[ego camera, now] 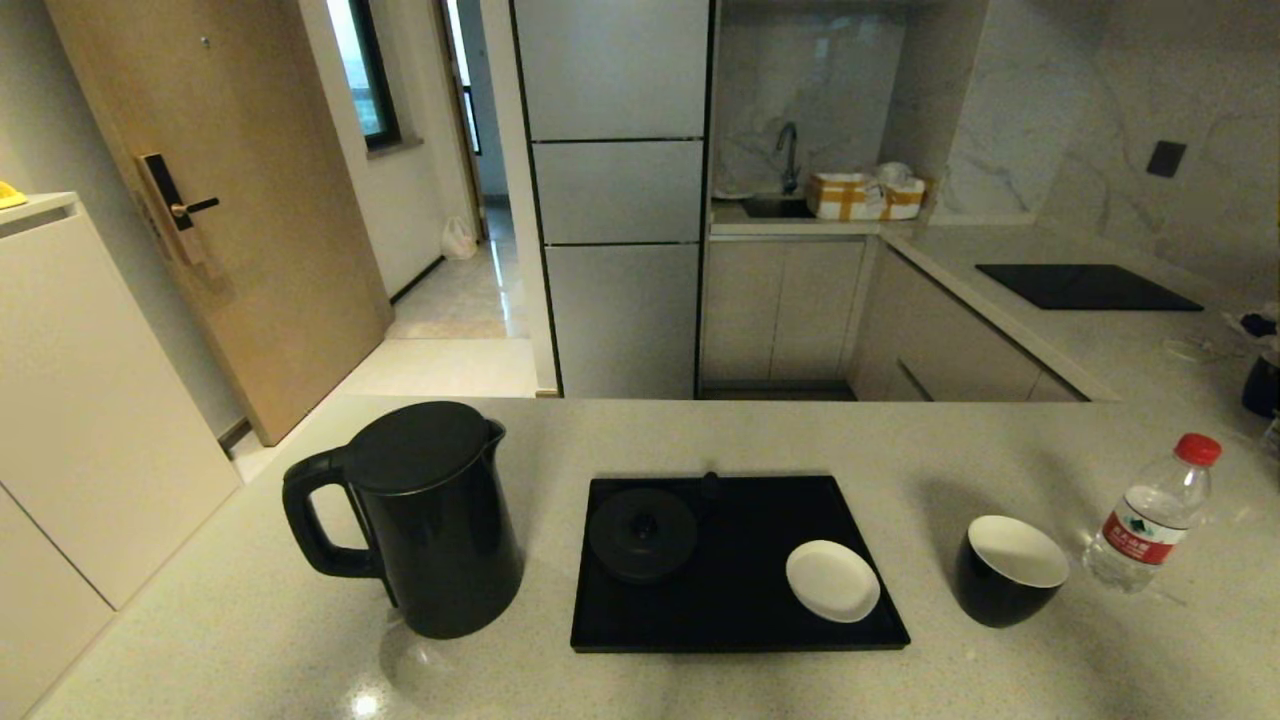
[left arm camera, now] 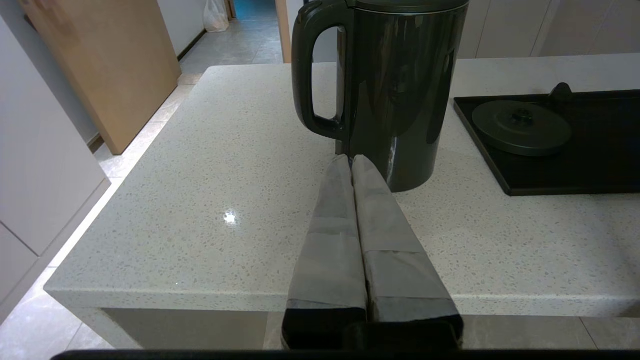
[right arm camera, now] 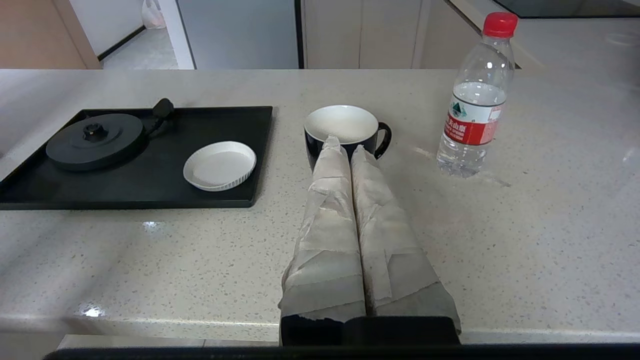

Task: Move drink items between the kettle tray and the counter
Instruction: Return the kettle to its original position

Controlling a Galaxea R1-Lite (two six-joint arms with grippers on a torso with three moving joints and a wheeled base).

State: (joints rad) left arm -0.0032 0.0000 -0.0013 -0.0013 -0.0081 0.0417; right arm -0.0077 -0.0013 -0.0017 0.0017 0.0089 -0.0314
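Kettle [ego camera: 430, 520] on counter [ego camera: 250, 620] beside tray [ego camera: 740, 620]; left gripper [left arm camera: 350, 162] and right gripper [right arm camera: 345, 150] pressed together, level, empty.

- I saw dim, even indoor light in the head view; the wrist views looked brighter.
- Overhead lamps left small glare spots on the glossy counter [left arm camera: 230, 217].
- The kettle [left arm camera: 395, 95] mirrored its surroundings.
- Head-view edges bowed noticeably.

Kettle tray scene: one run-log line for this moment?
kettle: counter | cup, bottle: counter | tray: saucer, base | both grippers shut, empty
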